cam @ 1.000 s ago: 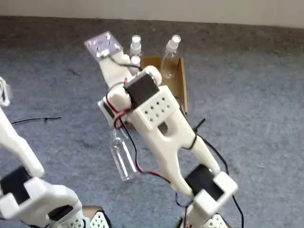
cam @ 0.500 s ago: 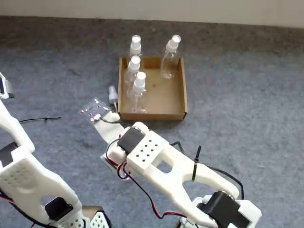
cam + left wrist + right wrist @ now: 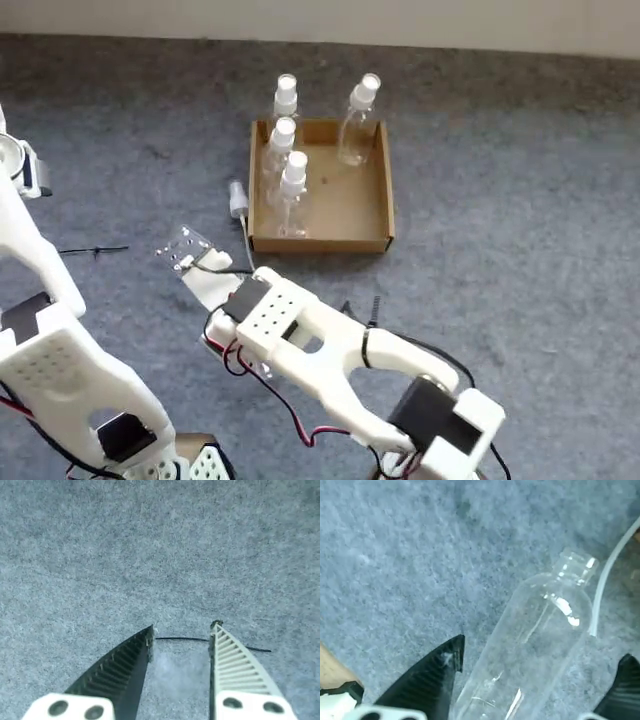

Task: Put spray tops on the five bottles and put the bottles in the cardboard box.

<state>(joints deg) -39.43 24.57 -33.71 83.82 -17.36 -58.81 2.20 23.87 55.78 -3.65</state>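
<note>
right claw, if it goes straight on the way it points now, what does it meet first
Most likely the uncapped clear bottle lying on the carpet, right between the open right claw's tips. How far off it lies is hard to judge.

Wears white moulded shells on the right arm [image 3: 330, 350] and left arm [image 3: 50, 370], with black servo blocks [image 3: 425, 408] at the joints and grids of small holes. Carries red and black wires [image 3: 270, 385] and a black cable tie [image 3: 368, 330]. Pairs a black ribbed finger [image 3: 120, 675] with a white one on the left gripper [image 3: 182, 630]; shows black fingers [image 3: 427, 675] on the right gripper [image 3: 540, 652].
</note>
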